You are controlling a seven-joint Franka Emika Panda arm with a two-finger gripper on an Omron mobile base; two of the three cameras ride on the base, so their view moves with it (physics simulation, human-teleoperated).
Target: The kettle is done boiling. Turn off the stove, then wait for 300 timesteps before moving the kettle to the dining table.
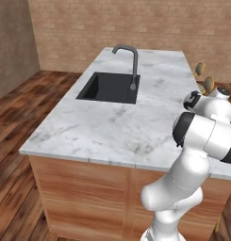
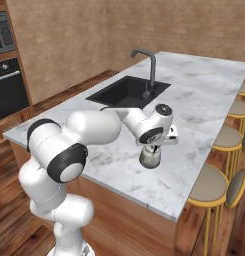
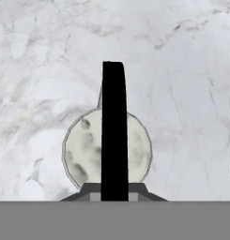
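The small grey-green kettle (image 2: pixel 150 158) hangs from my gripper (image 2: pixel 154 146), which is shut on its black arched handle (image 3: pixel 112 126). It is low over the marble top of the dining table (image 2: pixel 204 100), near the island's near right edge; I cannot tell whether it touches the top. Looking down in the hand view, the kettle's round body (image 3: pixel 83 150) lies under the handle, with my gripper (image 3: pixel 113 192) closed at the handle's near end and the dining table (image 3: pixel 182 70) behind. In the left base view my arm covers that part of the dining table (image 1: pixel 107 127). The stove is out of view.
A black inset sink (image 1: pixel 110 87) with a dark gooseneck faucet (image 1: pixel 131 59) sits at the island's far half. Round stools (image 2: pixel 209 187) line the island's right side. A built-in oven (image 2: pixel 9 85) stands in the wall at left. Wood floor surrounds the island.
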